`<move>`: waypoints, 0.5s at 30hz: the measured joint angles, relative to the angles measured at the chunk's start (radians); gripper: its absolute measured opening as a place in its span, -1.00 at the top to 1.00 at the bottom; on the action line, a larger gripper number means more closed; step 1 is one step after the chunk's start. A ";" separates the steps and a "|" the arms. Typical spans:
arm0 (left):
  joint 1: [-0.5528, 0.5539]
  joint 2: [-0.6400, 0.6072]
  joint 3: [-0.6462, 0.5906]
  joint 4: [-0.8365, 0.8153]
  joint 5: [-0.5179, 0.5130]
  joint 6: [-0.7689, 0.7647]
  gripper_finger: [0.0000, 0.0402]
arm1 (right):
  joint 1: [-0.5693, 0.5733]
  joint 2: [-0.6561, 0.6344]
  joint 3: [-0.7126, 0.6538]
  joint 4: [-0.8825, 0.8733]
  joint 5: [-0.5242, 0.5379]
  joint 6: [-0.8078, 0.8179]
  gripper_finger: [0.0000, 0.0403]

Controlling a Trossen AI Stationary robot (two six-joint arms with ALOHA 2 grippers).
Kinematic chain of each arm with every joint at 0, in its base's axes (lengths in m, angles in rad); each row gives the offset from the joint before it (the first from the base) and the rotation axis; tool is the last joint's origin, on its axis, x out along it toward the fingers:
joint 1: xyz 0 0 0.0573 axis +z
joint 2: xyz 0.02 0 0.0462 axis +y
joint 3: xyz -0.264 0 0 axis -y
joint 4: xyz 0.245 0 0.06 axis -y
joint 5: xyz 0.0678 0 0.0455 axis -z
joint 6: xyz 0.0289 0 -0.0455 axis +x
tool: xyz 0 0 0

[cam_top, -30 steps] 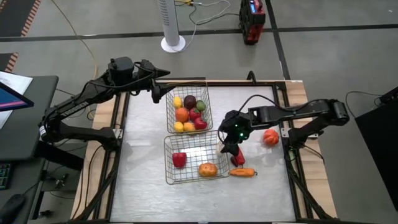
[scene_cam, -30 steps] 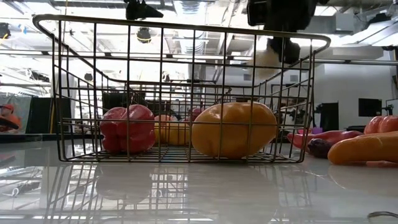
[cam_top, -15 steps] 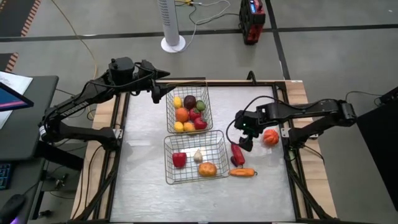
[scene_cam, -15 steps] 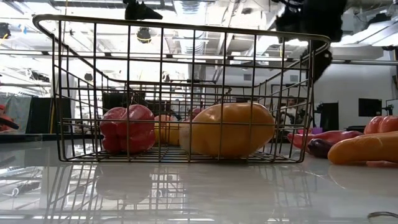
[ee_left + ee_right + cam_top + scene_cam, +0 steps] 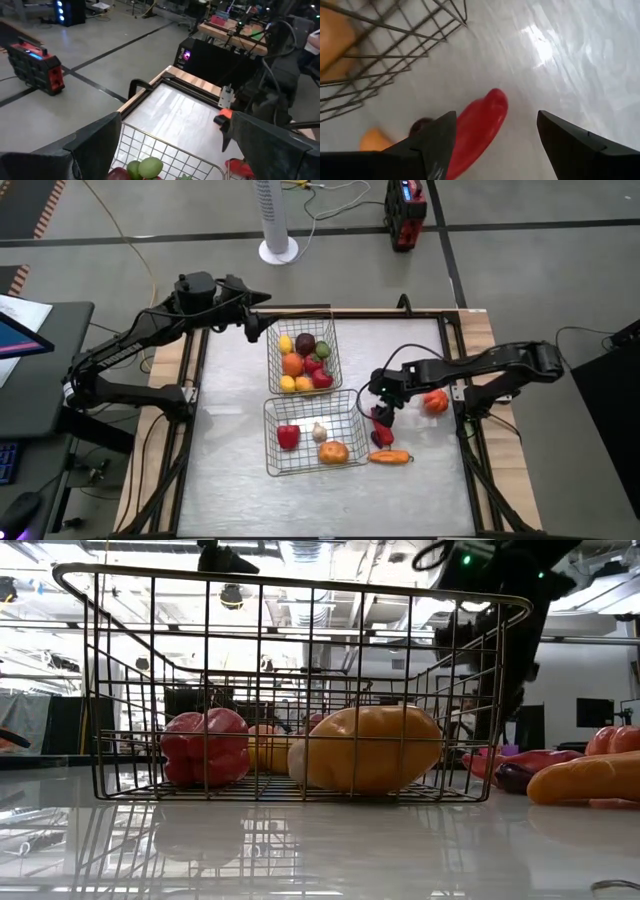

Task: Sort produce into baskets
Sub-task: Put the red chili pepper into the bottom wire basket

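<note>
My right gripper point(image 5: 381, 402) is open and empty, just above the red chili point(image 5: 381, 428), which lies on the table right of the near basket point(image 5: 310, 396). In the right wrist view the fingers point(image 5: 496, 115) stand on either side of the chili point(image 5: 480, 127) without touching it. The near basket holds a red pepper point(image 5: 288, 436), a small white piece point(image 5: 319, 430) and a yellow-orange round point(image 5: 333, 451). The far basket point(image 5: 300, 316) holds several produce pieces. My left gripper point(image 5: 255, 330) waits open by the far basket's far left corner.
An orange carrot point(image 5: 390, 457) lies on the table just near of the chili. An orange-red round point(image 5: 435, 400) lies under my right arm near the table's right edge. Bare table shows left of the baskets and along the near edge.
My right gripper stood over the near basket's right rim with a white piece, which has dropped and now lies in that basket. The gripper then swung toward the table's right edge and has come back over the red chili.
</note>
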 joint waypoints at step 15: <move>0.000 0.000 0.000 -0.011 -0.025 -0.027 -0.81 | 0.072 0.136 0.000 0.003 0.109 -0.155 -0.09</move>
